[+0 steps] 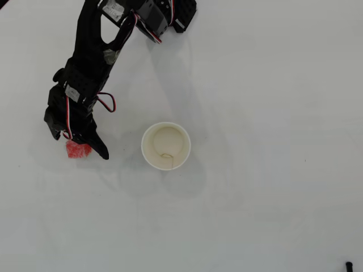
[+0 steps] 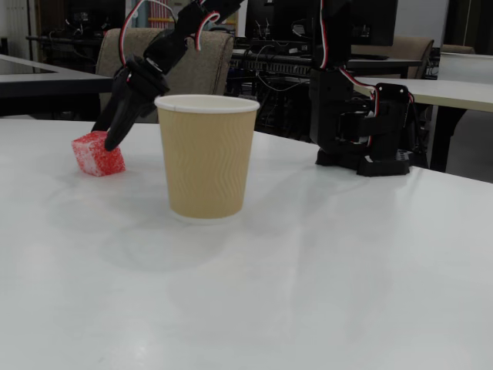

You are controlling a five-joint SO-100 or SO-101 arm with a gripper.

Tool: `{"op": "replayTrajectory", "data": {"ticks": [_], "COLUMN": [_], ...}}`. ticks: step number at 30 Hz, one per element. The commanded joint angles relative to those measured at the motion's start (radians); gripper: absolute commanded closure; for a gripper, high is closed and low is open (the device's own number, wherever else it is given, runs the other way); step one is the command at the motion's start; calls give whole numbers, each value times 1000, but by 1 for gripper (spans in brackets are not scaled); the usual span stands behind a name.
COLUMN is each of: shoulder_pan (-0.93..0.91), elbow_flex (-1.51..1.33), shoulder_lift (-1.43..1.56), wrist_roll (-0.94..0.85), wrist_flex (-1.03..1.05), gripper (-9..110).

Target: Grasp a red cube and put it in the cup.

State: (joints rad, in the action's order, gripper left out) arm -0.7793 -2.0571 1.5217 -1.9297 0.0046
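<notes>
I see the gripper directly over the red cube, which rests on the table left of the cup; its grip is open.

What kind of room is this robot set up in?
Probably an office or lab workspace. Behind the white table the fixed view shows an upholstered office chair, more desks, and dark monitors with tangled cables.

The black arm reaches down-left in the overhead view, its hand angled downward, fingers wide apart.
</notes>
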Motion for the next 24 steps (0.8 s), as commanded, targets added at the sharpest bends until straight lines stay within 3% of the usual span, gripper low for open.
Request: {"op": "replayTrajectory", "data": {"ticks": [1,24], "shoulder_pan": [-21,-12], "elbow_flex": [84,124], "shoulder_lift": [2,-72], "wrist_roll": [-11,-6], "wrist_flex": [-32,29], "gripper": [49,49]}}
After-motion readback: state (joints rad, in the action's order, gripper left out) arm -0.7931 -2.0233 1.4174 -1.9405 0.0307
